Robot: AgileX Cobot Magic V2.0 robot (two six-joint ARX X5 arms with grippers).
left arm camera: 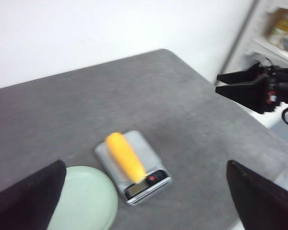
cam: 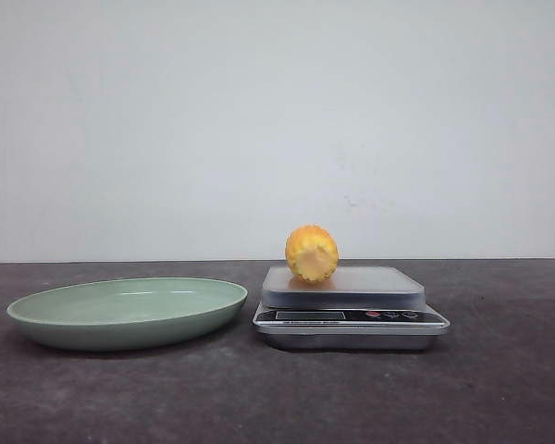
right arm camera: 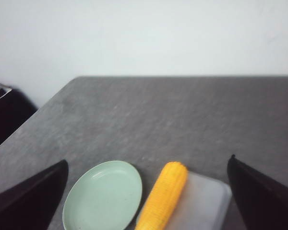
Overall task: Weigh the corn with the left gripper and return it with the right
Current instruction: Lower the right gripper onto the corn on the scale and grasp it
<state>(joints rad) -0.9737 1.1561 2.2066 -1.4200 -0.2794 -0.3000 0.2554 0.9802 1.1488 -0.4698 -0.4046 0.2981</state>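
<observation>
The yellow-orange corn (cam: 312, 253) lies on the silver scale (cam: 350, 308), its paler cut end facing me; it also shows in the left wrist view (left arm camera: 125, 155) and the right wrist view (right arm camera: 164, 195). The green plate (cam: 37, 319) sits empty to the scale's left. Neither gripper shows in the front view. My left gripper (left arm camera: 144, 201) is open and empty, high above the table, its fingers (left arm camera: 29, 199) wide apart. My right gripper (right arm camera: 146, 196) is open and empty, also well above the corn and plate (right arm camera: 103, 195).
The scale's display and buttons (cam: 388, 315) face the front. The other arm (left arm camera: 259, 88) shows in the left wrist view beyond the table's edge, near white shelving (left arm camera: 273, 28). A dark object (right arm camera: 2, 115) stands off the table's side.
</observation>
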